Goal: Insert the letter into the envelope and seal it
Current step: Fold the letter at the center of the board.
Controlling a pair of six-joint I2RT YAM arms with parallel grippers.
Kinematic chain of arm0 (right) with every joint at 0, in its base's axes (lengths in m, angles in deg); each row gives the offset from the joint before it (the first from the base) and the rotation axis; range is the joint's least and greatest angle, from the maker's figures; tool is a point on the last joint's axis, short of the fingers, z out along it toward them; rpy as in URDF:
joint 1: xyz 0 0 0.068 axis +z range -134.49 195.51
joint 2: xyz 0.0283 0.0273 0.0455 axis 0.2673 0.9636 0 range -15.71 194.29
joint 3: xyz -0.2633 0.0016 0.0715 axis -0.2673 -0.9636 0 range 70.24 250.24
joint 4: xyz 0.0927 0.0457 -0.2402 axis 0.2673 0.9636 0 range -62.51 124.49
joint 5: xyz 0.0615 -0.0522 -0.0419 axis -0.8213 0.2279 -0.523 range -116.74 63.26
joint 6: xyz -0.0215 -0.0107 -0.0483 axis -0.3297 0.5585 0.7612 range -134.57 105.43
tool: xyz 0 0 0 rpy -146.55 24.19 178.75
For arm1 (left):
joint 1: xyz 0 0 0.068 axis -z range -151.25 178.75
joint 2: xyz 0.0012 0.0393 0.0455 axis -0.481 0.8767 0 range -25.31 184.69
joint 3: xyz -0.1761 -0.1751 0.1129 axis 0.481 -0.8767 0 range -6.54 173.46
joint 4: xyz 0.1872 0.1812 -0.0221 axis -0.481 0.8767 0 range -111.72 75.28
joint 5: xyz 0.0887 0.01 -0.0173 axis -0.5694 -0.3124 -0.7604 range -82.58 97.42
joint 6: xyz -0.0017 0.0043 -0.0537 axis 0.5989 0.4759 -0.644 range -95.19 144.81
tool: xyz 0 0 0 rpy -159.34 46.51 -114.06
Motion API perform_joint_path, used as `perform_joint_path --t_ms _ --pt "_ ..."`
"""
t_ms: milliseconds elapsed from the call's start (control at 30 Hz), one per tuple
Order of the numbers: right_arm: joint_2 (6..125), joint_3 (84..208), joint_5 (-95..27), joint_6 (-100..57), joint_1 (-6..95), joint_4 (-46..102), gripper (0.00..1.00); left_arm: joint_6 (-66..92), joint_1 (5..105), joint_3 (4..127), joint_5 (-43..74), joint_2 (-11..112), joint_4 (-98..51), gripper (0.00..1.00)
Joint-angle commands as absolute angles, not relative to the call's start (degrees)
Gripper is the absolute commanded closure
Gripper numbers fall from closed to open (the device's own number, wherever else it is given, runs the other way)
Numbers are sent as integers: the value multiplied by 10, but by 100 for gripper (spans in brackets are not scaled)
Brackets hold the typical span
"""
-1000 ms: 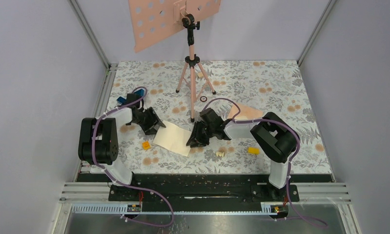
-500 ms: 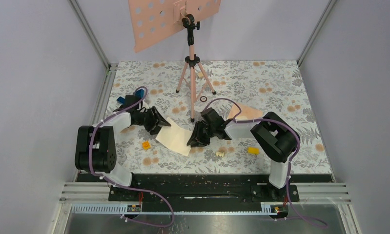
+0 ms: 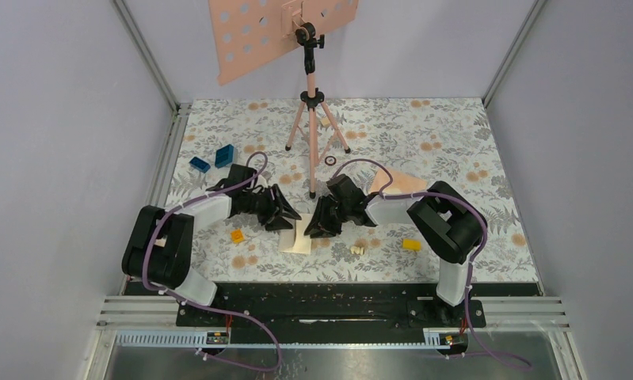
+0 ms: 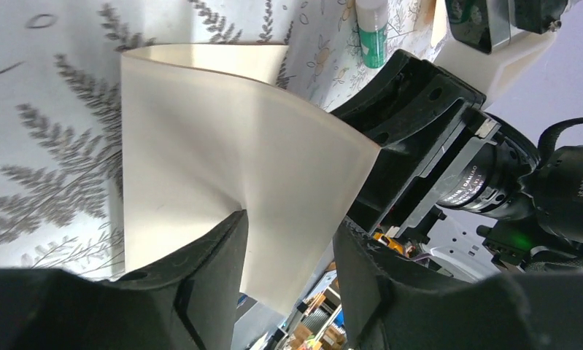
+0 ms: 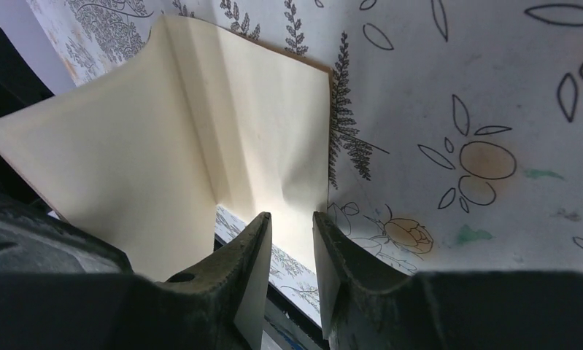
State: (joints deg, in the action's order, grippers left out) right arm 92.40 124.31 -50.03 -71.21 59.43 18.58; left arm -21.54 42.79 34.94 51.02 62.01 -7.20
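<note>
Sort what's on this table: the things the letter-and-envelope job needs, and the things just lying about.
For the job:
letter, bent upward near the front
envelope, lying farther back

Lying about:
blue blocks
orange block
yellow block
black ring
tripod stand
cream scrap

I am looking at a plain cream paper sheet (image 5: 164, 146); the white table covering (image 3: 424, 134) is showing grey ferns, orange blossoms.

letter (image 3: 297, 240) between left tool (image 3: 286, 216), right tool (image 3: 318, 228)
</note>
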Motion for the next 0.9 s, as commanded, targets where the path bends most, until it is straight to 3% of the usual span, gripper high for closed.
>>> perform_joint_path --t_ms 0,333,700,867 --pt "928 1232 -484 -702 587 198 65 -238 454 352 509 640 -134 53" --pt "910 1221 -478 -698 586 202 65 -243 476 348 485 705 -168 54" --pt "775 1138 -397 -699 589 160 68 -252 476 319 469 751 -199 56" --pt "805 1184 -429 -688 620 162 70 -252 476 315 470 752 -201 56"
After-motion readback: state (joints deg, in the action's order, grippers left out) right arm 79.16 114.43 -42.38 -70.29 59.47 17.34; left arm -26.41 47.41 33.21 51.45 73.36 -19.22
